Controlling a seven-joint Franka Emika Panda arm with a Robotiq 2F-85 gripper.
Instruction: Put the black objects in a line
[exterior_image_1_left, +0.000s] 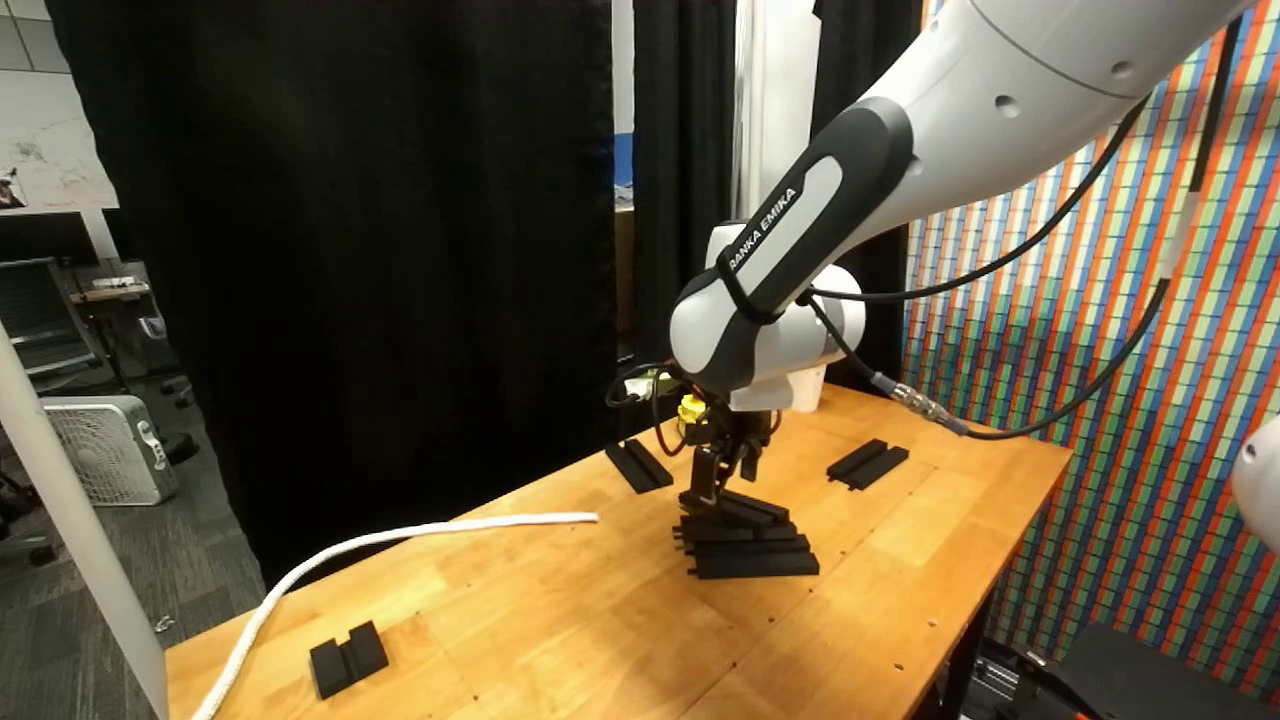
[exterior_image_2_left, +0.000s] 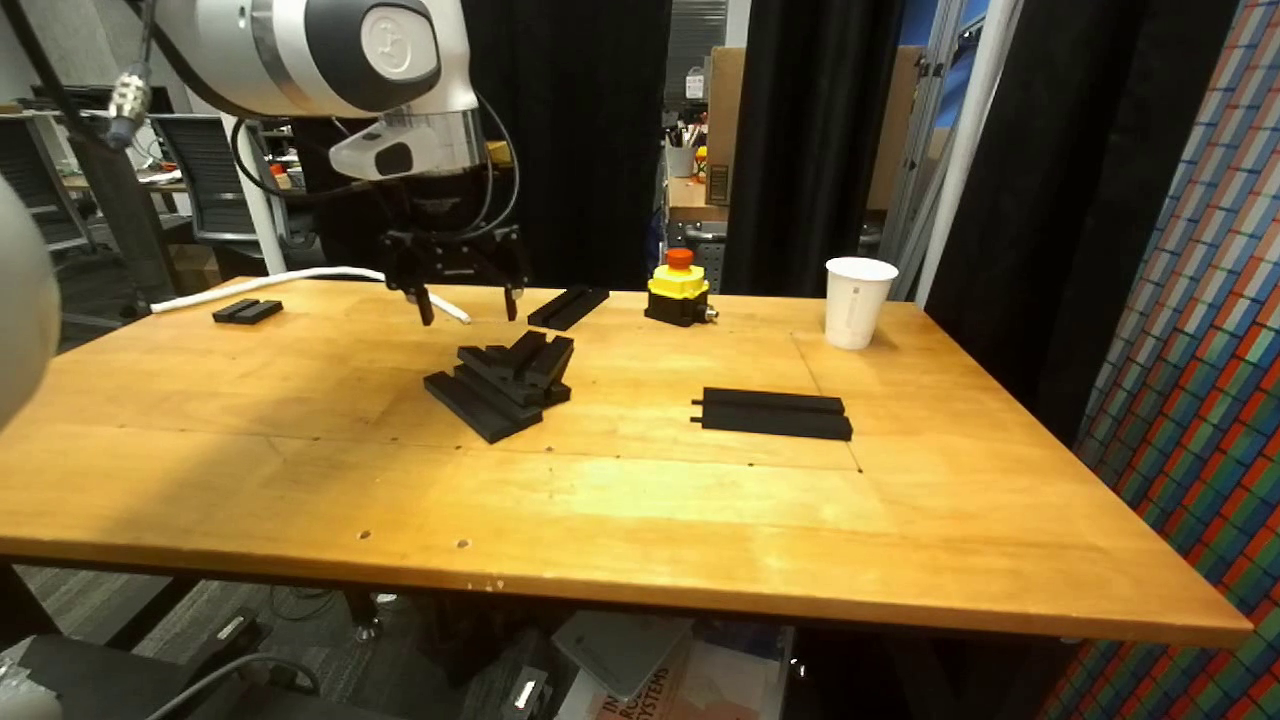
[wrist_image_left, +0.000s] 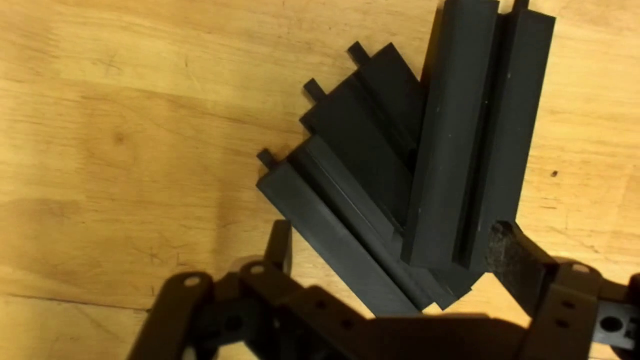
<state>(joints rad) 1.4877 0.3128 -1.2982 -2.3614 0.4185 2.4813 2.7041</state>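
In an exterior view the Robotiq gripper hangs left of centre in the upper half of the frame, its jaws spread wide, with bare wood and the tip of a white cord showing between them. Just below it in that frame, a heap of grooved black bars lies on the wooden table, at least three of them fanned out and stacked crosswise. In the wrist view the heap runs from the top edge, right of centre, to the lower middle; the topmost bar lies nearly vertical in the frame across the others, whose pegs point to the upper left. The fingertip at lower right overlaps the near end of that bar in this view; whether they touch I cannot tell. In an exterior view a single bar with two pegs at its left end lies right of centre, a slanted bar near the upper middle, and a shorter-looking bar at upper left, near the cord. Right of the slanted bar sits a yellow emergency-stop button with a red top, and a white paper cup stands upright at upper right.
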